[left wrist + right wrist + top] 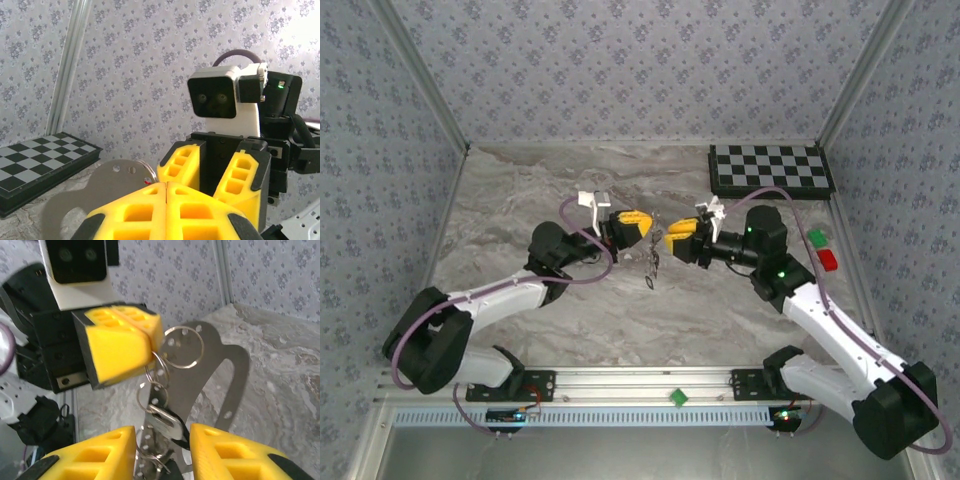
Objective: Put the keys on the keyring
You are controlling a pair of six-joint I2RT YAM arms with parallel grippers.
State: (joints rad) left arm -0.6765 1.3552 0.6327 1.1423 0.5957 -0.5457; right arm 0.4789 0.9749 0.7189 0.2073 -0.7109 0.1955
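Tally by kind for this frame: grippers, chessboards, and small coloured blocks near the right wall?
Grippers: 2 (left gripper, right gripper)
Chessboard: 1
Coloured blocks: 2 (green block, red block)
Total: 5

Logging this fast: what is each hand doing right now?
Left hand: closed, pinching the keyring.
Right hand: open, fingers apart, gripping nothing.

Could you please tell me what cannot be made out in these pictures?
Top external: the dangling bundle is too small to tell its parts apart.
Left wrist: the left gripper's shut fingers hide what they pinch.
Right wrist: the ring chain runs off the bottom edge between the right gripper's fingers.
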